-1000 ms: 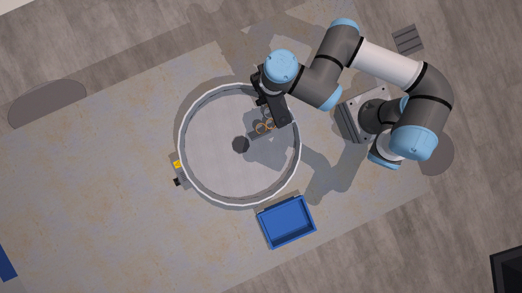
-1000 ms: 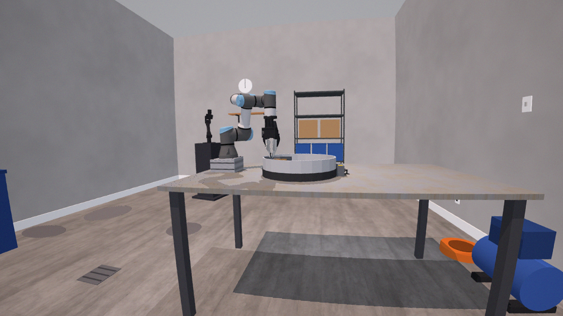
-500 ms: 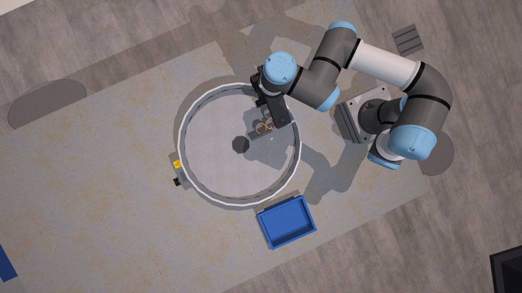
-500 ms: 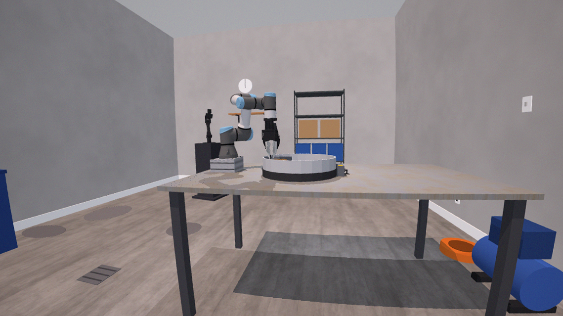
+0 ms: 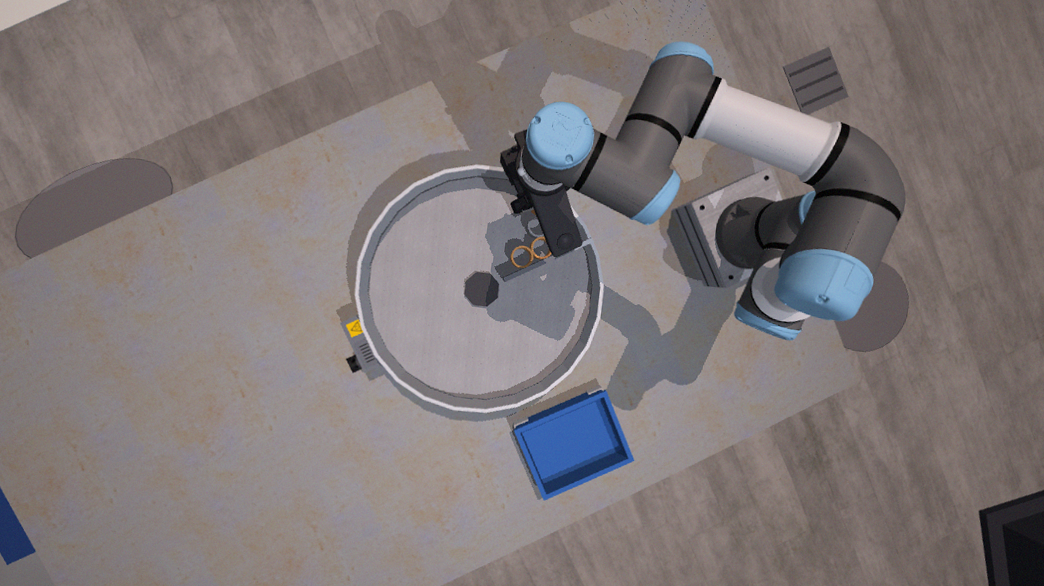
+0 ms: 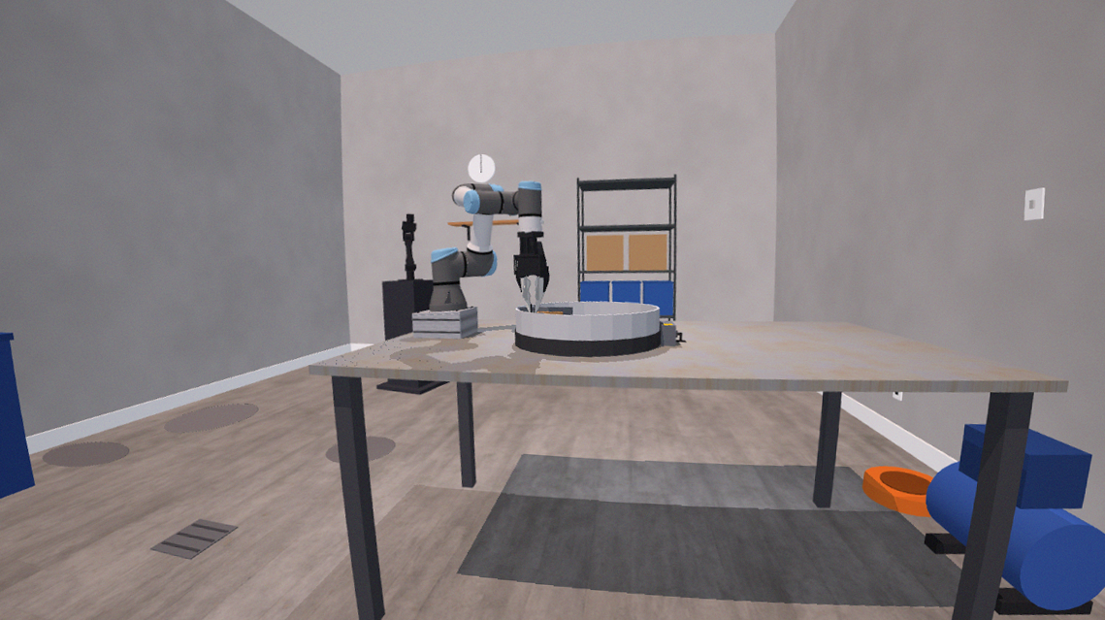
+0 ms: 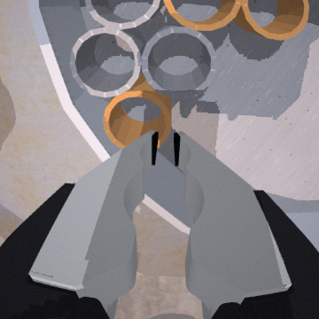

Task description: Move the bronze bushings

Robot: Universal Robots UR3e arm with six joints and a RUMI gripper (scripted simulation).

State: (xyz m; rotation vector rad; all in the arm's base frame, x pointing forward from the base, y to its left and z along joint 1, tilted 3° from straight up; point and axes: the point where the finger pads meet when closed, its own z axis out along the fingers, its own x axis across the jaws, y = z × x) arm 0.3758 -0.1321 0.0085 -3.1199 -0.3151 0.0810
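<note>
In the wrist view my gripper (image 7: 166,134) is shut with only a narrow slit between the fingertips and nothing in it. It is just above the turntable's white rim. A bronze bushing (image 7: 137,117) stands upright right in front of the tips, slightly to their left. Beyond it stand three steel bushings (image 7: 179,59), (image 7: 104,64), (image 7: 121,9) and two more bronze bushings (image 7: 208,13), (image 7: 276,18), all close together. From above, the gripper (image 5: 537,239) hangs over the back right part of the turntable (image 5: 477,289), beside the bronze rings (image 5: 529,253). The blue crate (image 5: 572,442) is empty.
The turntable has a raised rim and a dark hexagonal hub (image 5: 479,288) at its centre. A small control box (image 5: 357,341) with a warning label sits at its left edge. The arm's base (image 5: 718,235) stands on the table to the right of the turntable.
</note>
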